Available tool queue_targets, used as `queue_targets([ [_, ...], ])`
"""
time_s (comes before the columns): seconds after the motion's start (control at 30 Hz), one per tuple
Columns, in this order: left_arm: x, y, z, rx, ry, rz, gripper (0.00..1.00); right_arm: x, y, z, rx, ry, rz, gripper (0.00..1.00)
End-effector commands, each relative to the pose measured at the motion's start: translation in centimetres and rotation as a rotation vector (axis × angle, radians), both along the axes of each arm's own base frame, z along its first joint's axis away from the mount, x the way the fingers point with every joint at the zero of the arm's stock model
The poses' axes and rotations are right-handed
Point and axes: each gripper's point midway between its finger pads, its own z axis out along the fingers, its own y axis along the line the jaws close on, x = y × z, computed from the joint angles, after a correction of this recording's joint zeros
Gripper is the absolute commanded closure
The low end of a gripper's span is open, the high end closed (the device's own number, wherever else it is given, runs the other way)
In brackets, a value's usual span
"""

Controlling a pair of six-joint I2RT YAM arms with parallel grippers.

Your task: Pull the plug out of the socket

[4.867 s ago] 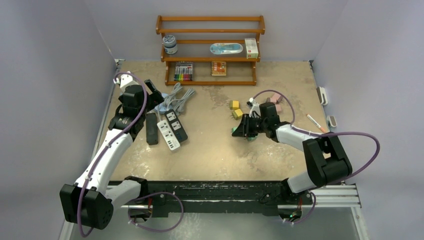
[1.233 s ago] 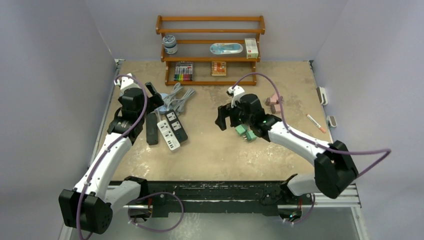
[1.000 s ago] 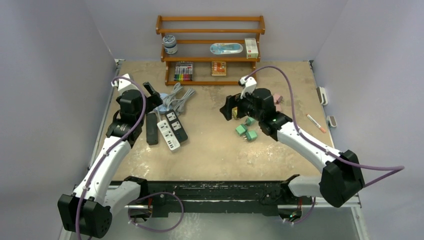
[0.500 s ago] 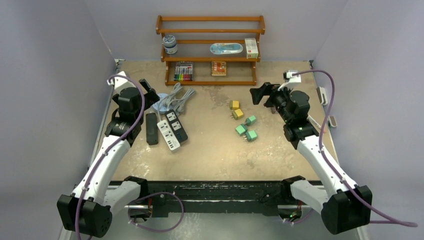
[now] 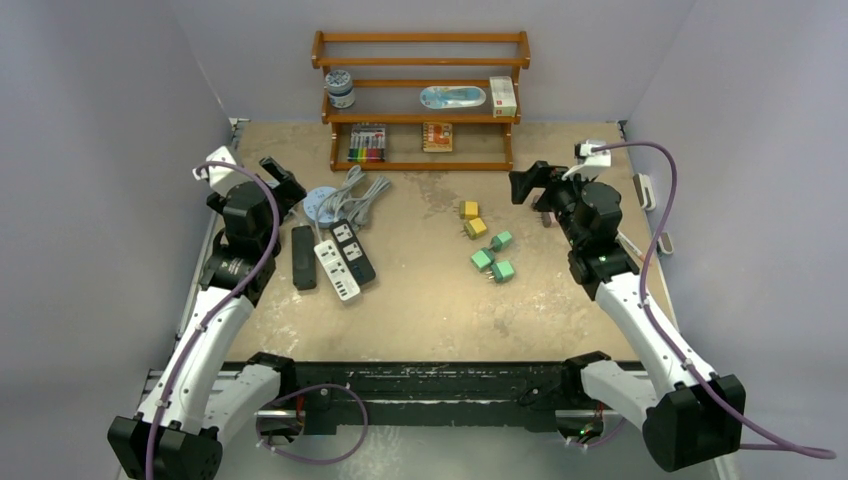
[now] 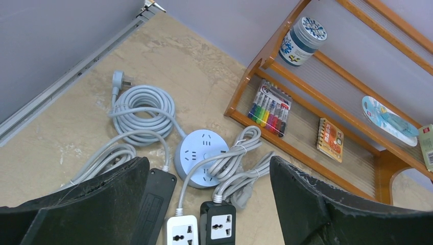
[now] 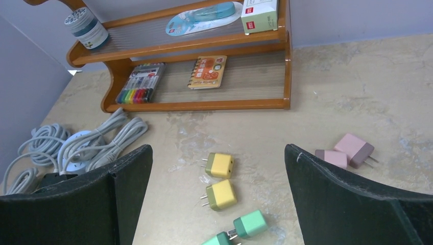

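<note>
Both grippers hang open and empty over the table. My left gripper (image 5: 283, 180) is at the back left, above a round pale-blue socket (image 6: 201, 158) whose holes show nothing plugged in. A white power strip (image 6: 182, 231) lies between two black ones (image 6: 217, 224) (image 6: 153, 204) just in front. My right gripper (image 5: 528, 182) is at the back right. Under it loose plugs lie on the table: two yellow (image 7: 220, 165) (image 7: 221, 194), a green one (image 7: 250, 223) with two more green (image 5: 482, 260) (image 5: 502, 271) nearer, and two pink (image 7: 356, 149) (image 7: 332, 157).
A wooden shelf (image 5: 420, 118) stands against the back wall with a jar (image 5: 340, 88), markers (image 5: 367, 143), a booklet (image 5: 437, 136) and a box (image 5: 503, 96). Coiled grey cables (image 6: 143, 107) lie beside the sockets. A pen (image 5: 632, 243) lies at the right edge.
My right arm has swung from the table's middle to the back right, with the green plugs left lying on the table. My left arm rose a little and shifted slightly leftward.
</note>
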Motion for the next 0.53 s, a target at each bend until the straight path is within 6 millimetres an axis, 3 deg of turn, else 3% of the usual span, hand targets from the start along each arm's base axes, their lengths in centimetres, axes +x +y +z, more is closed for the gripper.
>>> queue_targets([
  [0.0, 0.2, 0.6, 1.5, 0.014, -0.057, 0.021, 0.13, 0.4, -0.6, 1.5, -0.017, -0.062, -0.028, 0.00],
  [0.23, 0.3, 0.3, 2.0, 0.030, -0.076, -0.008, 0.13, 0.6, -0.3, 1.2, -0.019, -0.058, -0.016, 0.01],
  [0.37, 1.0, -1.8, 2.2, 0.064, -0.087, -0.142, 0.21, 0.6, 0.0, 1.3, -0.016, -0.059, -0.002, 0.01],
  [0.5, 1.6, -2.4, 1.6, 0.061, -0.065, -0.169, 0.20, 0.4, 0.1, 1.6, -0.016, -0.066, 0.008, 0.01],
])
